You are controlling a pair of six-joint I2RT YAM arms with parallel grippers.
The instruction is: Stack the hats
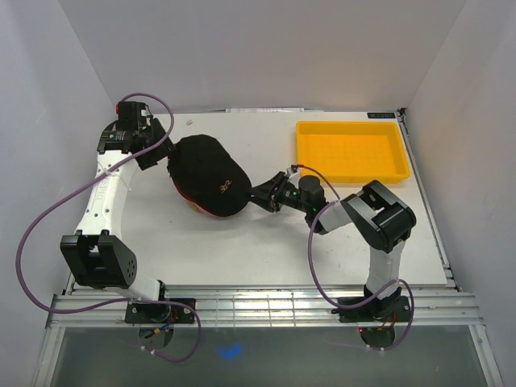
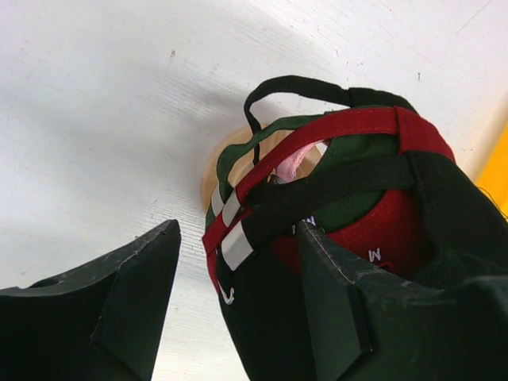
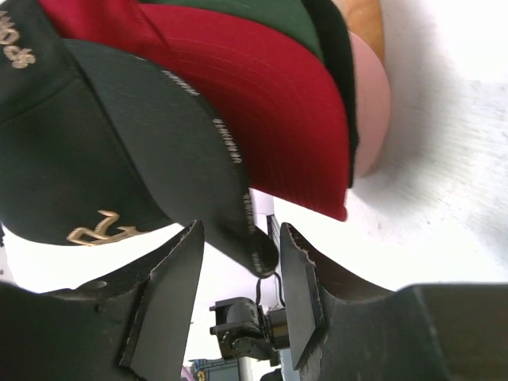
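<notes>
The hats sit in one stack (image 1: 208, 176) left of the table's middle, over a tan wooden stand (image 2: 216, 163). The black cap with the gold emblem (image 3: 87, 159) is on top. Below it are a red brim (image 3: 270, 103), a dark green cap (image 2: 361, 198) and a pink brim (image 3: 369, 103). My left gripper (image 1: 167, 159) is open at the back of the stack, and the black cap's rear (image 2: 262, 317) lies between its fingers. My right gripper (image 1: 263, 196) is open at the front. The black brim's edge (image 3: 255, 246) hangs between its jaws, close to the right finger.
A shallow yellow tray (image 1: 347, 149) stands at the back right. White walls close in the table on three sides. The purple cables loop beside both arms.
</notes>
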